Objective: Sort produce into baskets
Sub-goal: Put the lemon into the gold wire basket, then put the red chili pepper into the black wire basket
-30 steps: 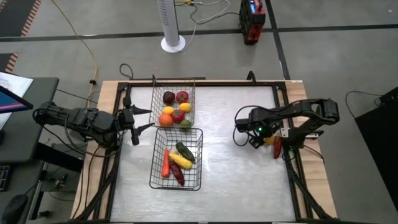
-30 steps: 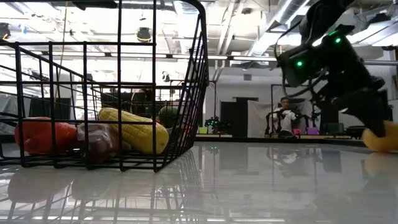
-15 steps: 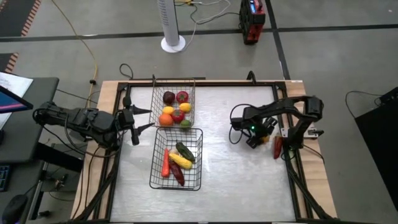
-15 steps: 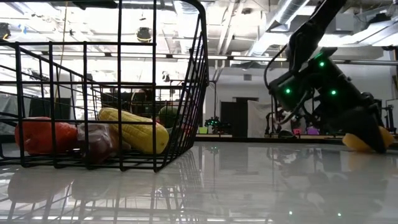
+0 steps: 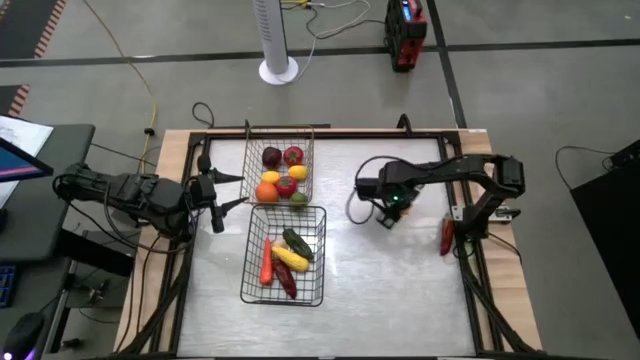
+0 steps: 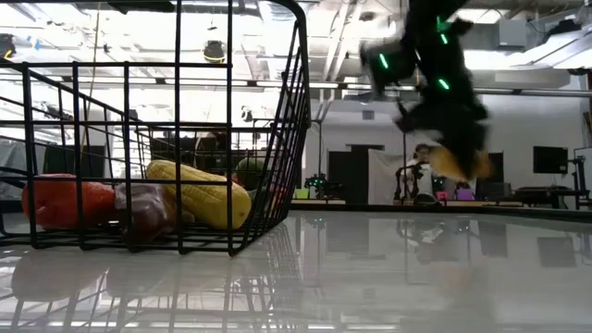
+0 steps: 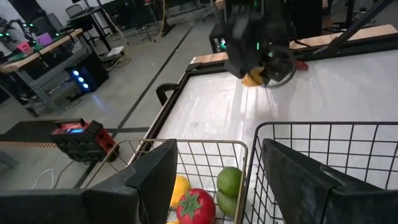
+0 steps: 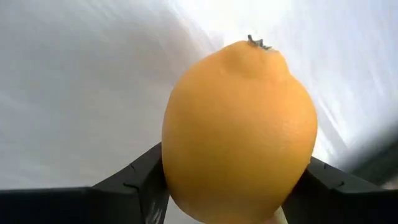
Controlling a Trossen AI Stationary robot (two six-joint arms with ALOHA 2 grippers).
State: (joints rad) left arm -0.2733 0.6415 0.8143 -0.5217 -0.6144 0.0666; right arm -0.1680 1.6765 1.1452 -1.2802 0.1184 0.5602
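Observation:
My right gripper (image 5: pixel 386 212) is shut on a yellow-orange lemon (image 8: pixel 239 124) above the middle of the table, to the right of the baskets; the low view shows the lemon (image 6: pixel 453 165) well above the tabletop. The far basket (image 5: pixel 278 168) holds round red, orange, yellow and green pieces. The near basket (image 5: pixel 285 255) holds long pieces: corn (image 6: pixel 199 192), an orange one, a green one, a dark red one. My left gripper (image 5: pixel 235 191) waits open at the baskets' left side. A long red piece (image 5: pixel 446 235) lies at the table's right edge. My right gripper pinches the lemon's lower sides (image 8: pixel 171 180) between its two fingers (image 8: pixel 140 177). The fingers point down at a slant. The lemon's stem end (image 8: pixel 258 43) points away from the wrist. The lemon hangs lifted clear of the table.
The bare tabletop (image 5: pixel 400 280) spreads between the baskets and the right rail. The left wrist view looks over the far basket's rim (image 7: pixel 205 144) at a tomato (image 7: pixel 194 204) and a green piece (image 7: pixel 229 182). A person sits in the room far behind.
My right gripper has risen from table height with the lemon and has gone from near the table's right edge toward the baskets. The lemon, low by the tabletop before, now hangs clear well above it.

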